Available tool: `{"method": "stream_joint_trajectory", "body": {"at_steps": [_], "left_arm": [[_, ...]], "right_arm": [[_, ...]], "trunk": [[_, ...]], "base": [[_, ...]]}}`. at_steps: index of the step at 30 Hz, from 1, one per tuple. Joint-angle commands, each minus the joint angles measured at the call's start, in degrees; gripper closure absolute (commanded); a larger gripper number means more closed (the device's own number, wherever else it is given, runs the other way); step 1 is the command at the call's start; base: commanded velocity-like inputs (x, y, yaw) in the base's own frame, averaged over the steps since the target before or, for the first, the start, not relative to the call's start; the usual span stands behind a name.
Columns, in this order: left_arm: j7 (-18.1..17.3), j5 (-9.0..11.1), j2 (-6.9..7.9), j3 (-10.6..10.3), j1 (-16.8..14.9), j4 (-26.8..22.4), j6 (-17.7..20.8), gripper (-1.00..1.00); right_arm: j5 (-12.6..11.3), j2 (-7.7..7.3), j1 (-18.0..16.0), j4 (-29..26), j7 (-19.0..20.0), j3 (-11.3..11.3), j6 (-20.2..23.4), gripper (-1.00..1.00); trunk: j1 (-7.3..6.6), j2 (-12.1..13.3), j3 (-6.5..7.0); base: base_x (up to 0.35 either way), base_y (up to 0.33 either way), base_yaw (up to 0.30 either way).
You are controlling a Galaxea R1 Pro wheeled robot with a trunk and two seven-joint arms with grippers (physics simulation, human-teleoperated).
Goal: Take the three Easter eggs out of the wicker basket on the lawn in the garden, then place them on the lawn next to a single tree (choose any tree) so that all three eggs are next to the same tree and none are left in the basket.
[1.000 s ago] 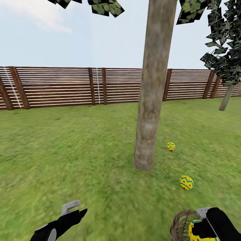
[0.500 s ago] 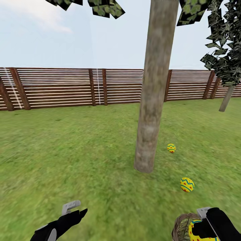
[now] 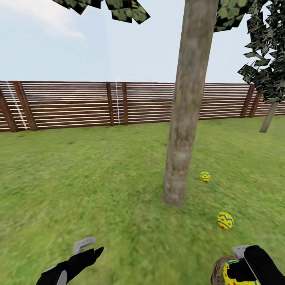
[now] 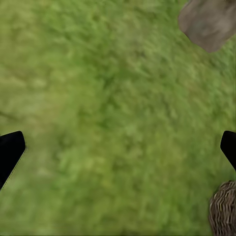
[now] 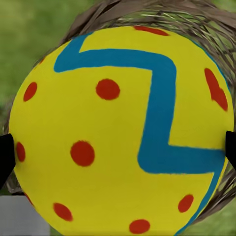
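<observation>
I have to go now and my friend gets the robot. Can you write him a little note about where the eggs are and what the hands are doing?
Right gripper: shut on the third egg, held over the basket.
Left gripper: open, holding nothing, above the lawn.
Done: two eggs lie on the grass by the tree, on its right in the head view, one farther off and one closer to the robot.
Left: carry the held egg to that same tree and set it on the grass near the other two.
</observation>
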Motion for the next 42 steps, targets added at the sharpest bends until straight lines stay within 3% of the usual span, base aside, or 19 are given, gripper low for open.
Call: {"method": "stream_joint_trajectory", "body": {"at_steps": [1,5,13,17,29,34,42], "left_arm": [[-0.1,0.3,-0.03,0.1,0.0,-0.1,0.4,-1.00],[-0.1,0.3,-0.03,0.1,0.0,-0.1,0.4,-1.00],[-0.2,0.3,-0.03,0.1,0.0,0.0,0.4,-1.00],[-0.2,0.4,-0.03,-2.2,0.0,0.0,0.4,-1.00],[-0.2,0.4,-0.03,-3.2,0.0,0.0,0.4,-1.00],[-0.1,0.5,-0.03,-2.9,0.0,0.0,-2.1,-1.00],[-0.2,0.4,-0.03,-4.0,0.0,0.0,-2.2,-1.00]], "right_arm": [[0.6,0.04,0.0,-0.1,0.6,-0.1,0.2,1.00],[0.6,0.05,0.0,-0.1,0.6,-0.1,0.2,1.00],[0.5,0.01,0.0,-0.2,0.8,-0.1,0.2,1.00],[0.6,0.01,0.0,-0.2,0.7,-0.1,0.3,1.00],[0.6,-0.25,0.0,-0.2,0.6,-0.2,0.4,1.00],[0.6,-0.26,0.0,-0.2,0.6,-0.2,0.4,1.00],[0.6,-0.11,0.0,-0.2,0.6,-0.2,0.4,1.00]], "trunk": [[-0.23,0.4,0.13],[-1.11,2.0,0.84],[-1.11,2.0,0.84],[-1.11,2.0,0.84],[-1.11,2.0,0.84],[-2.21,4.0,1.74],[-3.31,6.0,2.64]], "base": [[0.000,0.135,0.000],[0.000,0.136,-0.035],[0.000,0.114,-0.261],[0.000,0.114,-0.074],[0.109,0.286,-0.001],[0.005,0.068,0.000],[0.047,0.033,0.000]]}}
